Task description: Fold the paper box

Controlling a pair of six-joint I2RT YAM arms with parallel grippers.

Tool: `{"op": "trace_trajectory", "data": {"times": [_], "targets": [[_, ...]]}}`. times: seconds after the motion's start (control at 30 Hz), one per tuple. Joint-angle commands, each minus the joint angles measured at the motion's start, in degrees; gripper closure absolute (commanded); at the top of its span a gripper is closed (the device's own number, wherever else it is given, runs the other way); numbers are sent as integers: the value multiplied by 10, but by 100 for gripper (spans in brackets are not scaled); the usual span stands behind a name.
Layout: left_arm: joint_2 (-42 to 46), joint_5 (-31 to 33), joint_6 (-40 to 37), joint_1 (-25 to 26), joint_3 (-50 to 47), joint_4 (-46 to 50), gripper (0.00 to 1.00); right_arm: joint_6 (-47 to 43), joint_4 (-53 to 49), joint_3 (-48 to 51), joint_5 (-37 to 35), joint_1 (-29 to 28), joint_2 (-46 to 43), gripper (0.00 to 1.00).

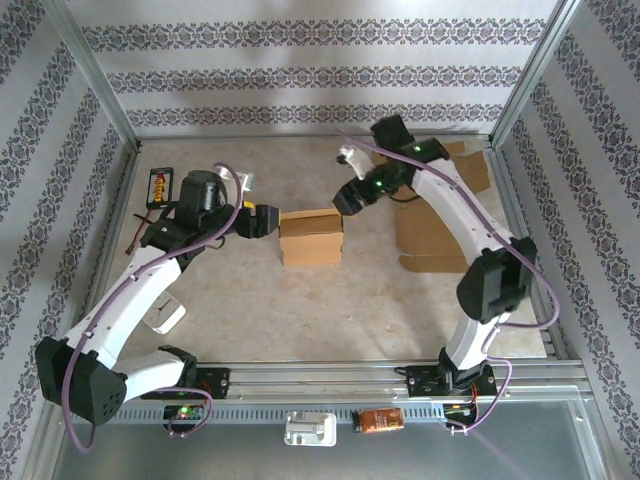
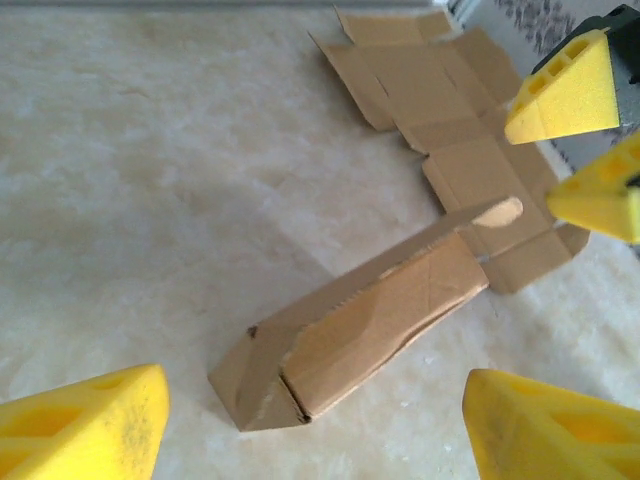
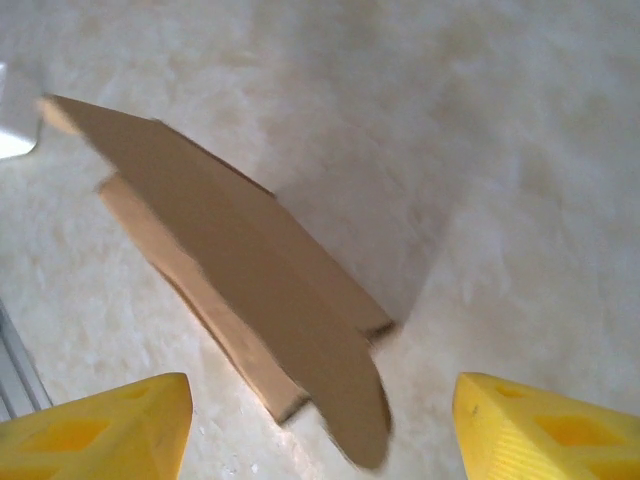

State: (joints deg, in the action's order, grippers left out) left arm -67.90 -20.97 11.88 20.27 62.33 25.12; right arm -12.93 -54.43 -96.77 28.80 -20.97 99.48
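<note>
The paper box [image 1: 311, 237] sits on the counter [image 1: 300, 310] directly between the two claws, just ahead of each one's fingertips. The left claw [image 2: 315, 375] has its fingers spread wide with nothing clamped, and the right claw [image 3: 320, 380], facing it from the box's other side, is likewise spread and empty. The body looks already raised into a sleeve, so the work seems roughly midway: a long flap [image 3: 350, 420] with a rounded tab juts loose toward the right claw, and the end nearest the left claw looks not fully closed, so both are apparently left to tuck. A flat cardboard sheet [image 2: 450, 110] lies beyond the right claw, apart from the box.
</note>
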Motion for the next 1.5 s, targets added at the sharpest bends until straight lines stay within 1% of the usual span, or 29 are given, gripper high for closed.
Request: {"op": "trace_trajectory", "data": {"times": [0.0, 0.1, 0.17, 0.23, 0.33, 0.43, 0.53, 0.63, 0.7, 0.83, 1.0, 1.13, 1.27, 1.37, 1.47], "targets": [[-26, 72, -42, 20, 30, 103, 23, 127, 150, 114, -15, 14, -65, 30], [-46, 95, -52, 27, 43, 119, 23, 134, 194, 180, -18, 28, -93, 30], [-55, 100, -54, 28, 49, 125, 23, 125, 203, 198, -5, 25, -97, 30], [-63, 96, -54, 28, 53, 126, 23, 117, 211, 205, -4, 16, -94, 33], [-73, 78, -52, 28, 60, 128, 27, 122, 227, 205, -11, 10, -82, 45], [-82, 67, -44, 28, 62, 128, 35, 121, 230, 200, -11, 5, -75, 60], [-90, 64, -35, 28, 62, 128, 42, 116, 229, 202, -3, 1, -79, 69], [-99, 65, -25, 28, 63, 124, 49, 110, 226, 206, 2, -4, -85, 74], [-103, 64, -16, 28, 62, 115, 55, 110, 225, 206, 5, -6, -85, 77], [-109, 59, 5, 28, 60, 100, 67, 113, 224, 206, 7, -11, -83, 82], [-116, 47, 19, 28, 61, 97, 84, 119, 225, 207, 7, -16, -88, 84], [-117, 47, 31, 28, 57, 93, 88, 130, 230, 210, 6, -20, -93, 85], [-118, 46, 57, 28, 53, 83, 93, 173, 242, 219, 6, -22, -98, 90], [-115, 36, 82, 28, 41, 64, 97, 214, 253, 235, 0, -22, -108, 90], [-116, 18, 101, 28, 29, 46, 99, 247, 267, 252, -3, -22, -118, 91]]}}
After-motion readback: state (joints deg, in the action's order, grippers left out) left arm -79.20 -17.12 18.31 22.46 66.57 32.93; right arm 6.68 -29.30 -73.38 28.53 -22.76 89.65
